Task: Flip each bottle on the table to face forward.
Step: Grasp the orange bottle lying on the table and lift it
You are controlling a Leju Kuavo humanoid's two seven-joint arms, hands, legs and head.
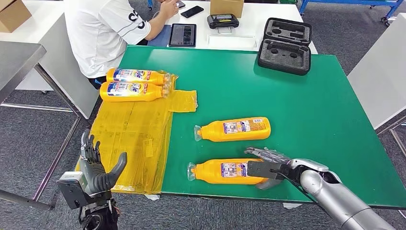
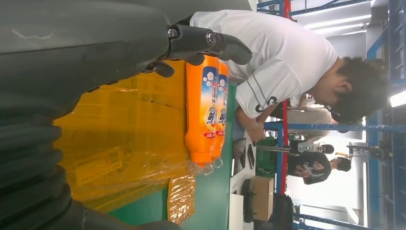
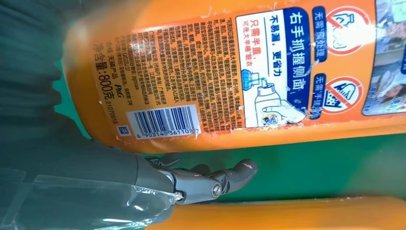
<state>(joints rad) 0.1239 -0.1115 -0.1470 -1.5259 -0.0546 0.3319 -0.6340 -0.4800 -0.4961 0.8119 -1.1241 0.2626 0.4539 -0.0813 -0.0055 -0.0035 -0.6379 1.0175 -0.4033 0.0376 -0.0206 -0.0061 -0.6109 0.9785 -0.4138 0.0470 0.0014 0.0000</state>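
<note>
Near the green table's (image 1: 311, 105) six o'clock edge, my right hand (image 1: 268, 165) is open beside the nearest orange bottle (image 1: 225, 171), lying crosswise, cap toward nine o'clock, back label up. My left hand (image 1: 98, 172) hangs spread, holding nothing.

Nearest bottle (image 3: 230, 72) back label: "800克", barcode 6903148361109 (uncertain), "P&G", "右手抓握侧面".

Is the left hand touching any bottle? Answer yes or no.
No: in the head view the left hand is raised open beside the table's edge, well apart from the two bottles on the yellow sheet.
</note>
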